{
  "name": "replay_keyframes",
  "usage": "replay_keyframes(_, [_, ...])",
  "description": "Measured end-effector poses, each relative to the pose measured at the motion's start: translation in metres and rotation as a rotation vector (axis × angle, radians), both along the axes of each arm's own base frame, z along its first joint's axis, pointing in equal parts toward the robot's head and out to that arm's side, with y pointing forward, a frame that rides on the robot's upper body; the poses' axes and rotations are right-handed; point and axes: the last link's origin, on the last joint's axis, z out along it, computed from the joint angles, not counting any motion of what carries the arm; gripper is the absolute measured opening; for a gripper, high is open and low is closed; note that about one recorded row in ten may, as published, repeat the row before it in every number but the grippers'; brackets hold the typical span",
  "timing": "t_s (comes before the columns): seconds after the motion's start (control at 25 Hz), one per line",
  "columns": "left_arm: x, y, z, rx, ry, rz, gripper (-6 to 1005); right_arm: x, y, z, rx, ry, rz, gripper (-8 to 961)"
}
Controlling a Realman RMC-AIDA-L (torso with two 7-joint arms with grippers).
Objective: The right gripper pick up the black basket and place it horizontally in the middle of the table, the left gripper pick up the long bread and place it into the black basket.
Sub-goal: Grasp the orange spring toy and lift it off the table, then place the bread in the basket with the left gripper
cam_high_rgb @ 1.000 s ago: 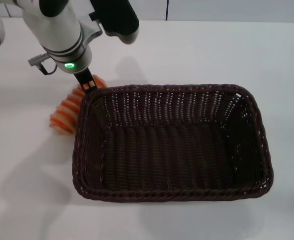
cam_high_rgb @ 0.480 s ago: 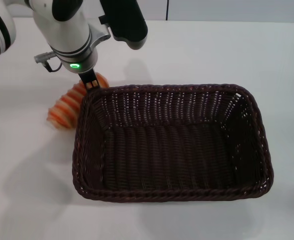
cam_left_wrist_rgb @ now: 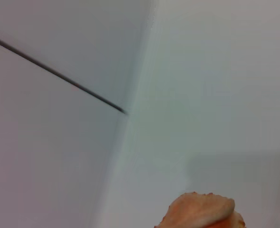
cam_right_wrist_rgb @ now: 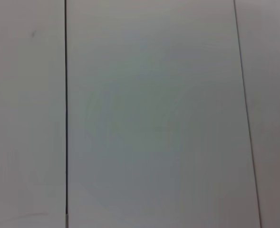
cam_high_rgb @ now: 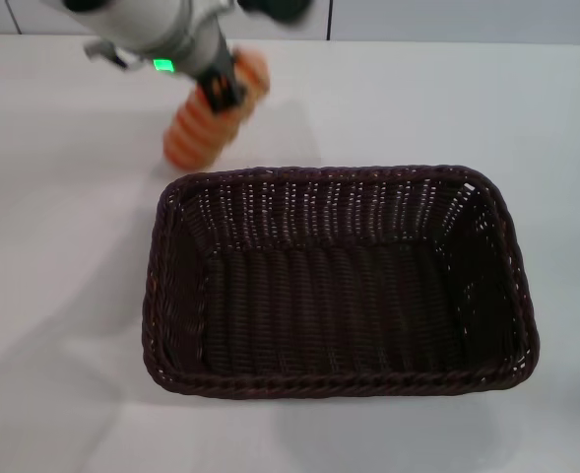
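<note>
The black basket (cam_high_rgb: 339,281) lies lengthwise across the middle of the white table (cam_high_rgb: 63,296), with nothing inside it. The long bread (cam_high_rgb: 206,118), tan with orange ridges, hangs in the air behind the basket's far left corner, held by my left gripper (cam_high_rgb: 221,91), which is shut on its upper part. One end of the bread (cam_left_wrist_rgb: 204,211) shows in the left wrist view. My right gripper is out of view, and its wrist view holds only white panels.
A white panelled wall (cam_high_rgb: 447,20) with a dark seam runs along the table's far edge. The basket's tall woven rim (cam_high_rgb: 319,175) rises just in front of the hanging bread.
My left gripper has lifted the bread off the table beside the basket's left side, carrying it up and to the right. The basket has stayed where it was.
</note>
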Motion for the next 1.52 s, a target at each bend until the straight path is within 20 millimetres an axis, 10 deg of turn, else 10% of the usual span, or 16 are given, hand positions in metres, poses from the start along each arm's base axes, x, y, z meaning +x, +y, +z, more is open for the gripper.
replay_keyframes(0.32, [0.043, 0.014, 0.06, 0.119, -0.146, -0.232, 281, -0.003, 0.0, 0.0, 0.007, 0.007, 0.007, 837])
replay_keyframes(0.76, [0.104, -0.084, 0.098, -0.219, -0.439, -0.494, 216, -0.005, 0.0, -0.001, 0.011, 0.013, 0.012, 836])
replay_keyframes(1.2, [0.091, -0.13, 0.092, -0.491, -0.521, -0.469, 145, -0.005, -0.001, 0.0, 0.016, 0.017, 0.012, 836])
replay_keyframes(1.52, [0.082, -0.12, 0.087, -0.48, -0.57, -0.388, 178, -0.008, -0.001, 0.002, 0.033, 0.013, 0.021, 835])
